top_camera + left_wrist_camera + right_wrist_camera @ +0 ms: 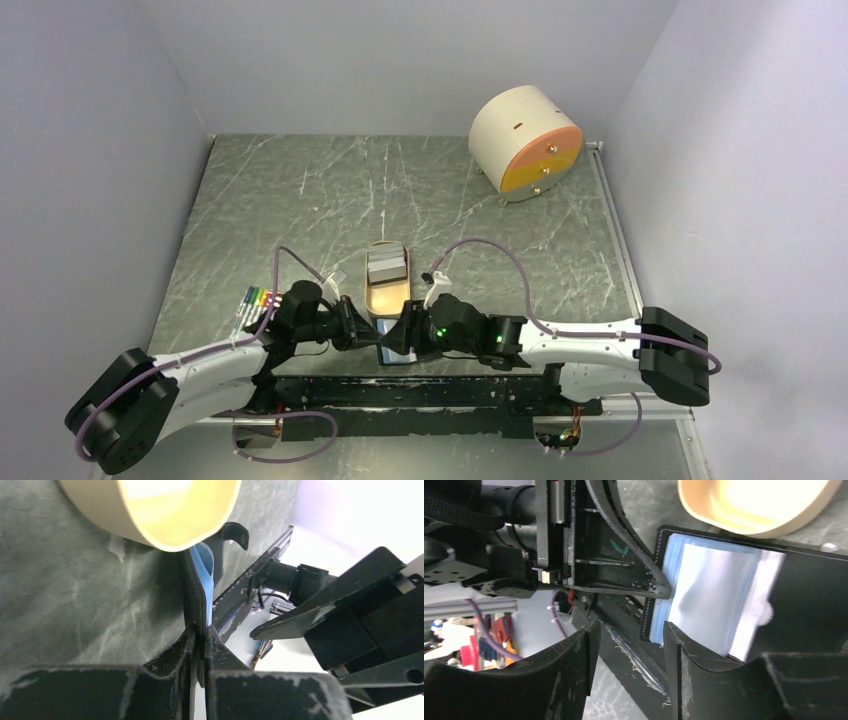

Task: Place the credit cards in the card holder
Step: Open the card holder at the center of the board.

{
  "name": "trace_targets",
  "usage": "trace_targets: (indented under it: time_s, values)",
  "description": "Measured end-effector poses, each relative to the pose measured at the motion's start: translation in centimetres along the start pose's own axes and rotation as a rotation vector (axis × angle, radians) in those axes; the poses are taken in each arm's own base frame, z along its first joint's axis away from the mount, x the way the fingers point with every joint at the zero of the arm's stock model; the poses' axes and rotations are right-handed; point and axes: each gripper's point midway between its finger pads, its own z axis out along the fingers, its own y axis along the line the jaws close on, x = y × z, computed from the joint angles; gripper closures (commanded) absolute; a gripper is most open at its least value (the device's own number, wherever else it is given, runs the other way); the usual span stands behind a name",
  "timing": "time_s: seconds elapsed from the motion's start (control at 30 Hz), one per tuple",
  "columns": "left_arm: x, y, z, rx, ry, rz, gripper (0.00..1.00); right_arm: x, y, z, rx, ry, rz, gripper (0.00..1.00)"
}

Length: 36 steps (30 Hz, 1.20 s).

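The left gripper is pinched tight on the edge of the card holder, which stands edge-up straight ahead of its fingers. The right gripper is spread wide and grips nothing. The holder's open, glossy pockets face it, with one corner just ahead of the gap. The credit cards lie stacked in the tan tray, just beyond both grippers' tips.
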Motion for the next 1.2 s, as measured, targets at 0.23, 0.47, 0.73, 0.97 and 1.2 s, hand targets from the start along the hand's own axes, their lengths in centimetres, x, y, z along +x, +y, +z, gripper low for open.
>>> trace_targets:
  time_s: [0.23,0.47,0.73,0.97,1.2]
  values:
    - [-0.1,-2.4,-0.8,0.096,-0.013,0.004,0.91,-0.4,3.0,-0.5,-0.113,-0.016,0.029,0.42]
    - [-0.2,-4.8,-1.5,0.186,-0.017,-0.001,0.91,-0.3,3.6,-0.4,-0.139,-0.019,0.047,0.40]
    - [-0.1,-4.9,-1.6,0.185,-0.011,-0.011,0.91,-0.3,2.3,-0.4,-0.068,-0.046,0.058,0.40]
    - [0.1,-4.6,-1.5,0.172,-0.001,-0.019,0.91,0.0,-1.6,-1.3,0.047,-0.080,0.060,0.40]
    - [0.5,-2.5,-1.0,0.093,0.018,-0.021,0.91,0.5,-4.5,-1.4,0.162,-0.086,0.036,0.43]
